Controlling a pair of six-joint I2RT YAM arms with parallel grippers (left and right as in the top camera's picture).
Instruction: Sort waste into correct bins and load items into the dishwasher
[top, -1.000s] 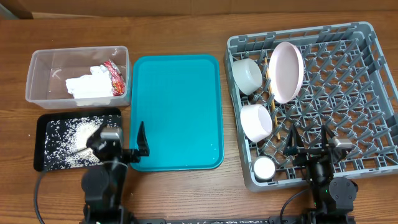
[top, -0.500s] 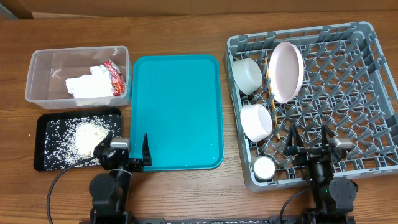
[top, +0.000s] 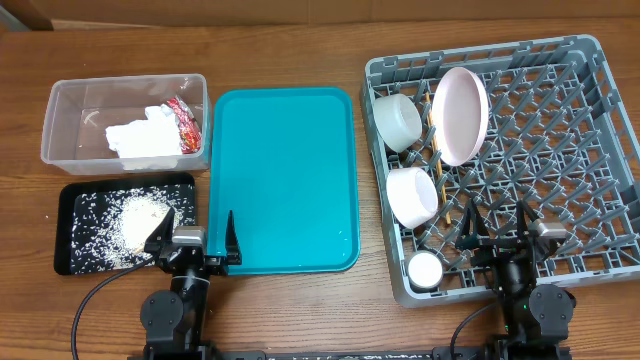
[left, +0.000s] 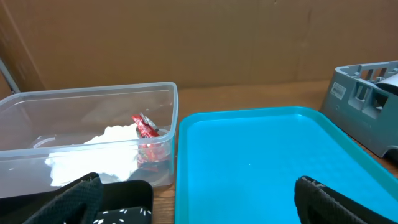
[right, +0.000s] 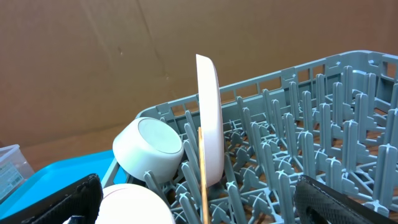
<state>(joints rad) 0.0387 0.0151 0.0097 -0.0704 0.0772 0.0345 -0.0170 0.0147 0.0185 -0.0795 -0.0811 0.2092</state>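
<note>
Here, a crumpled white paper napkin (top: 143, 140) and a small red printed snack wrapper (top: 185, 118) are seen in the clear rectangular plastic tub (top: 78, 102), and loose white rice grains (top: 135, 222) are spread in the shallow black rectangular tray (top: 62, 230) on the desk (top: 300, 50). A round pinkish plate (top: 460, 115), two white bowls (top: 397, 122), a small white cup (top: 425, 268) and thin wooden chopsticks (right: 201, 177) are held in the large square grey plastic dish rack (top: 560, 150). The left fingers (top: 229, 232) and right fingers (top: 469, 228) are spread wide and empty.
</note>
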